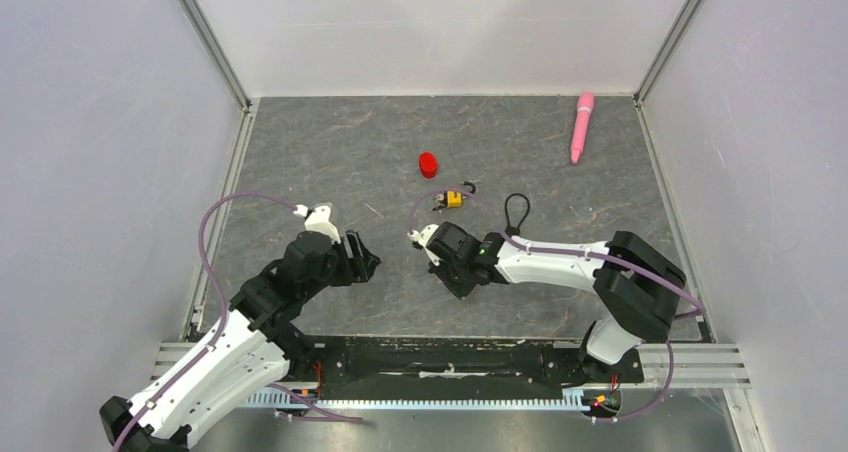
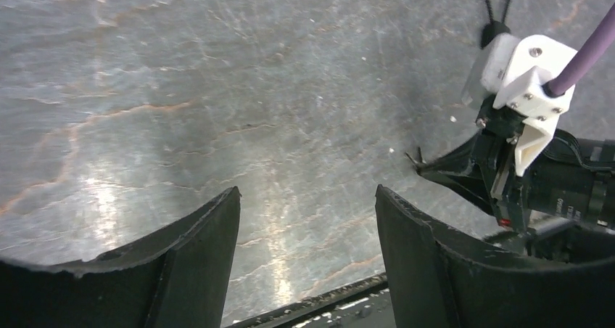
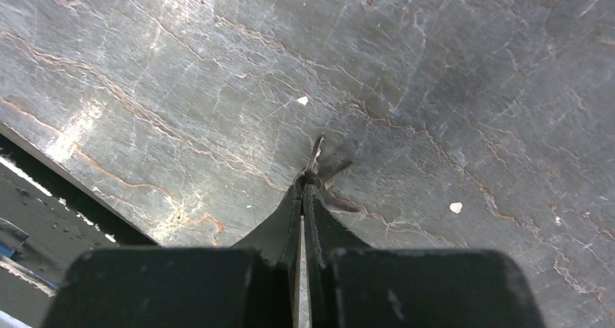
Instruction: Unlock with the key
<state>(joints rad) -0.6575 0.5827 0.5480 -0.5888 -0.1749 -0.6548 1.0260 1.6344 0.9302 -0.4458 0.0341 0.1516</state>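
Note:
The small yellow padlock (image 1: 453,199) lies on the grey table, far of both grippers. My right gripper (image 1: 452,280) is shut, tips low over the table near of the padlock. In the right wrist view a thin silvery-grey key (image 3: 315,154) sticks out from between its closed fingertips (image 3: 303,197), its tip close to the table. The right gripper also shows in the left wrist view (image 2: 428,165). My left gripper (image 1: 365,257) is open and empty (image 2: 308,197), to the left of the right gripper. The padlock is out of both wrist views.
A red cap (image 1: 428,164) stands beyond the padlock. A black cord loop (image 1: 516,212) lies to the padlock's right and shows in the left wrist view (image 2: 495,9). A pink pen (image 1: 581,127) lies at the far right. Walls enclose three sides.

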